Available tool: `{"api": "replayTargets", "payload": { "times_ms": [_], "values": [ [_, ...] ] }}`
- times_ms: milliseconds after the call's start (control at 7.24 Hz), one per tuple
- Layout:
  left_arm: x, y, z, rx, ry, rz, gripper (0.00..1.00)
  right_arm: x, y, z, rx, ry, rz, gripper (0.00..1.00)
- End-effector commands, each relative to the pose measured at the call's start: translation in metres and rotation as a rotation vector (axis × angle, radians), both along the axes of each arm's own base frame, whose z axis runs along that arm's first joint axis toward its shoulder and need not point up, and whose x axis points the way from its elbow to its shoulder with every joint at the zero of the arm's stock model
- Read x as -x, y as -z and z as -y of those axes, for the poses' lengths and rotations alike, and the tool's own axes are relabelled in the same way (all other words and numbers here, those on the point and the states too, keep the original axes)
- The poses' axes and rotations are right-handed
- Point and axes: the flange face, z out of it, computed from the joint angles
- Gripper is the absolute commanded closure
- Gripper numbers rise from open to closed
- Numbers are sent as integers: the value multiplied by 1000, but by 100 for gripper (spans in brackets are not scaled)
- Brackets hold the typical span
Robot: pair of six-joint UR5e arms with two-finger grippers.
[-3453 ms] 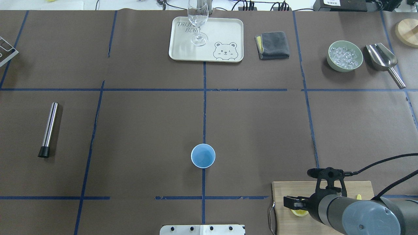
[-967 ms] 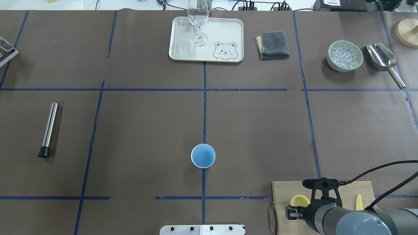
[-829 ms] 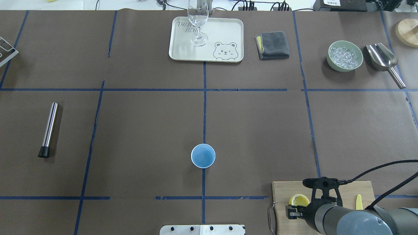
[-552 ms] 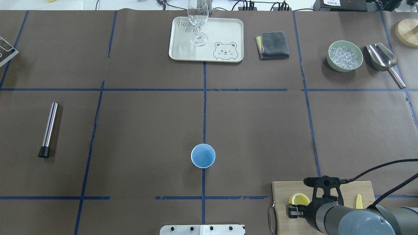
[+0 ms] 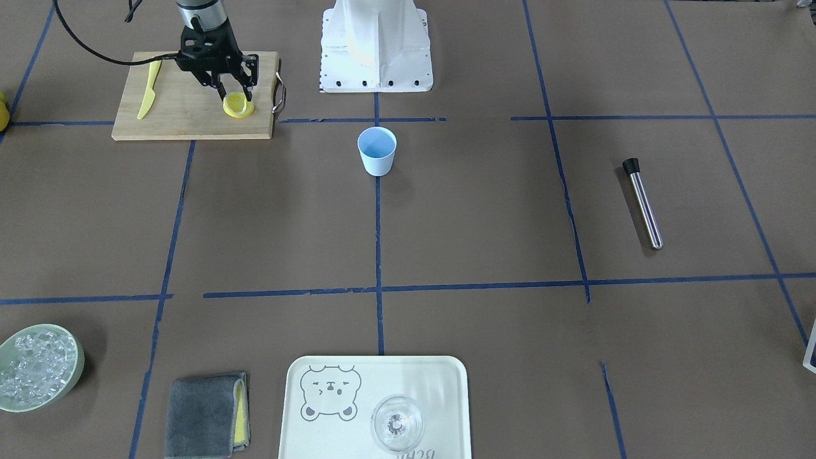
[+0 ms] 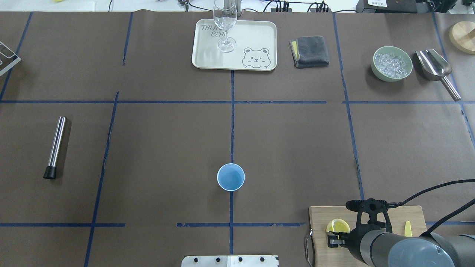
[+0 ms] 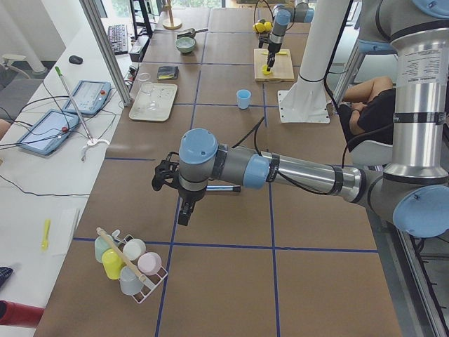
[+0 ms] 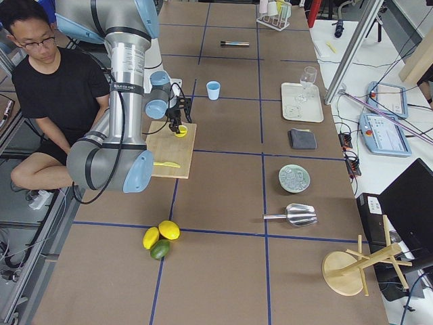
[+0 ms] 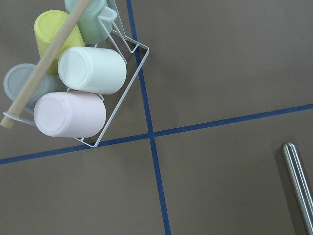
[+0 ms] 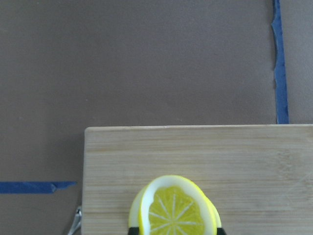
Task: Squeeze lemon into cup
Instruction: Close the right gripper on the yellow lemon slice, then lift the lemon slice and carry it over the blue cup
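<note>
A lemon slice (image 10: 175, 210) with yellow rind stands tilted on the wooden cutting board (image 6: 323, 217) at the table's near right corner. My right gripper (image 10: 173, 230) is shut on it, a black fingertip touching each side of the slice; the same grip shows from the front-facing view (image 5: 236, 95) on the lemon (image 5: 238, 106). The light-blue cup (image 6: 231, 177) stands upright and empty on the centre line, well to the left of the board. My left gripper (image 7: 184, 210) hangs over bare table far from both; I cannot tell whether it is open or shut.
A yellow plastic knife (image 6: 408, 230) lies on the board's right part. At the far side are a tray (image 6: 256, 33) with a glass, a grey cloth (image 6: 310, 51), an ice bowl (image 6: 392, 63) and a scoop (image 6: 434, 66). A metal rod (image 6: 55, 146) lies left; a mug rack (image 9: 78, 73) is below the left wrist.
The right gripper drew back off the lemon, uncovering it, then closed in on it. The slice has shifted slightly left and tipped up between the fingers. The cup has not moved.
</note>
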Motion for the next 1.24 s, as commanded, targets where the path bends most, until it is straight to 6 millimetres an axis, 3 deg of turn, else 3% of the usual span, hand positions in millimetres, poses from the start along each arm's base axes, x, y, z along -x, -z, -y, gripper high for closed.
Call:
{"api": "replayTargets", "payload": {
  "times_ms": [0, 414, 967, 1105],
  "values": [
    [0, 1, 1, -2, 0, 1, 0, -5, 8, 1, 2, -1, 15, 42],
    [0, 1, 2, 0, 2, 1, 0, -16, 21, 16, 12, -27, 41, 42],
    [0, 2, 5, -3, 2, 1, 0, -52, 48, 58, 82, -69, 109, 42],
    [-1, 1, 6, -1, 1, -1, 0, -47, 64, 65, 86, -73, 147, 42]
  ]
}}
